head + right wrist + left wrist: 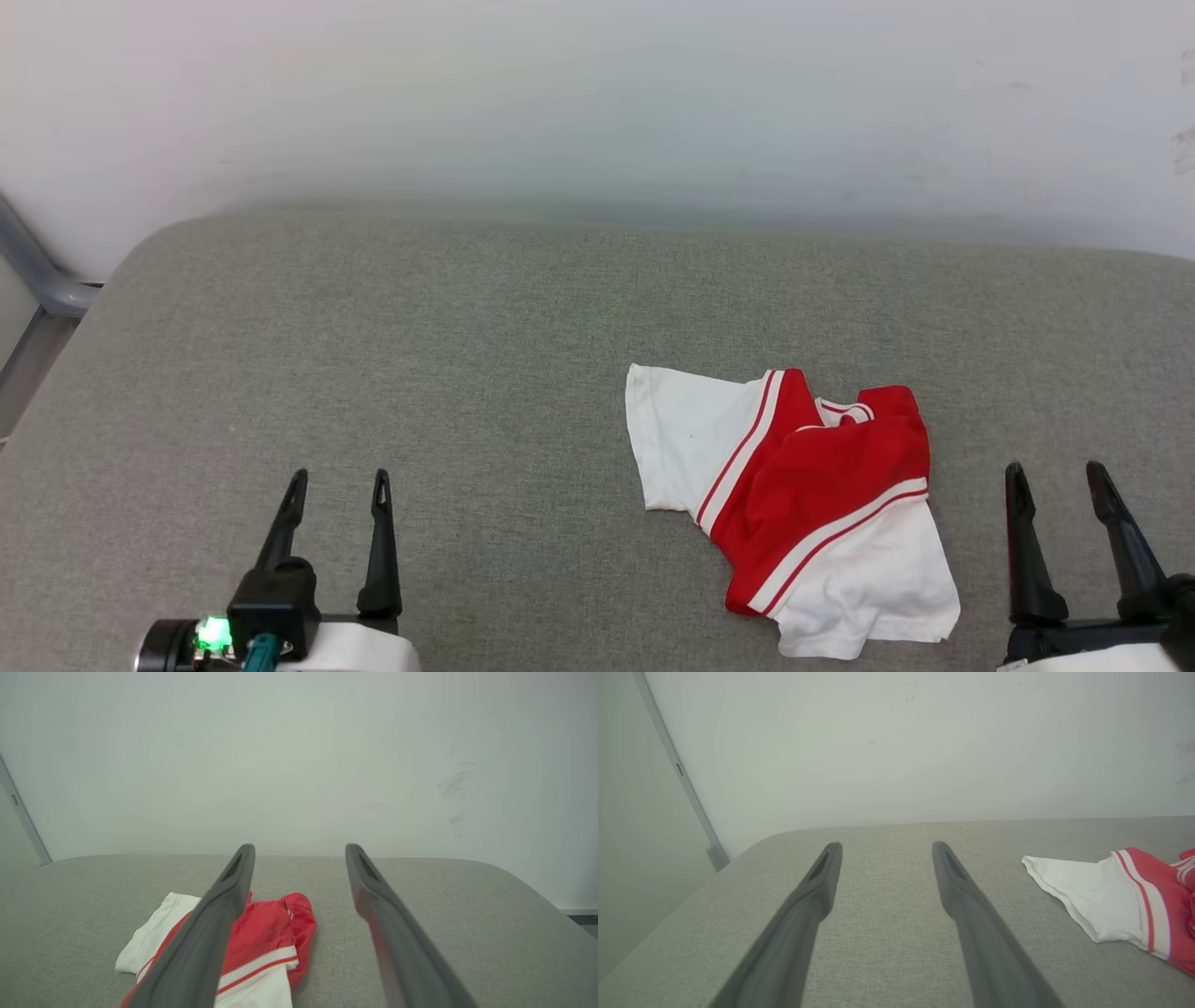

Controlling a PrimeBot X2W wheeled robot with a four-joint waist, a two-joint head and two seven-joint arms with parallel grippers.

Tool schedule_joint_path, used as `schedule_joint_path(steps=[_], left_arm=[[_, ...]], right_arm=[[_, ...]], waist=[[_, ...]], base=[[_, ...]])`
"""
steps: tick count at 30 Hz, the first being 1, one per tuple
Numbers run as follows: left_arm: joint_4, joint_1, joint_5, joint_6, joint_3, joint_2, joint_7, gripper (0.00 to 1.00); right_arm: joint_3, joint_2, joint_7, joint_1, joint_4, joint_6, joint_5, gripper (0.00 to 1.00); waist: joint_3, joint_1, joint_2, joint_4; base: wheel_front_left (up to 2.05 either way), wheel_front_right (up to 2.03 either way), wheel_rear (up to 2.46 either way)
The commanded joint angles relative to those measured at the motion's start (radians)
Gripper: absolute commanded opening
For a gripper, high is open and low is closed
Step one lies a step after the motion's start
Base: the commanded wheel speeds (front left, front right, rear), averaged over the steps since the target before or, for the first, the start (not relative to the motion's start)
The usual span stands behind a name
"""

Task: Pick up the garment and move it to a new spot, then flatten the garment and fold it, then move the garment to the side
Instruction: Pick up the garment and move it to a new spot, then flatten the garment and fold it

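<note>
head view: crumpled garment (822,485), woven couch (420,373)

The garment (803,495) lies on the cushion (373,327), just left of the right gripper (1053,469), well right of the left gripper (340,478).

Lab-like room — grey fabric bench (373,373), blank wall (597,93).
</note>
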Motion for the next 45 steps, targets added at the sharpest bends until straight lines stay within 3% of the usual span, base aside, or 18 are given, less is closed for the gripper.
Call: schedule_joint_path(steps=[1, 10, 21, 45], left_arm=[[0.006, 0.016, 0.009, -0.016, 0.008, -0.015, -0.003, 1.0], [0.036, 0.038, 0.067, -0.096, 0.063, -0.077, -0.003, 1.0], [0.046, 0.051, 0.114, -0.153, 0.116, -0.122, -0.003, 1.0], [0.056, 0.052, 0.162, -0.209, 0.164, -0.16, -0.003, 1.0]], right_arm=[[0.0, 0.002, -0.002, 0.017, 0.004, -0.001, 0.001, 1.0], [0.011, 0.002, -0.002, 0.029, 0.017, -0.001, 0.0, 1.0], [0.014, 0.002, -0.002, 0.032, 0.029, -0.001, 0.006, 1.0], [0.016, 0.002, -0.002, 0.031, 0.033, -0.001, 0.007, 1.0]], waist=[[-0.002, 0.0, 0.0, 0.001], [-0.011, 0.0, 0.0, -0.002], [-0.014, 0.0, 0.0, -0.002], [-0.014, 0.0, 0.0, -0.003]], base=[[0.0, 0.0, 0.0], [0.0, 0.0, 0.0], [0.0, 0.0, 0.0], [0.0, 0.0, 0.0]])
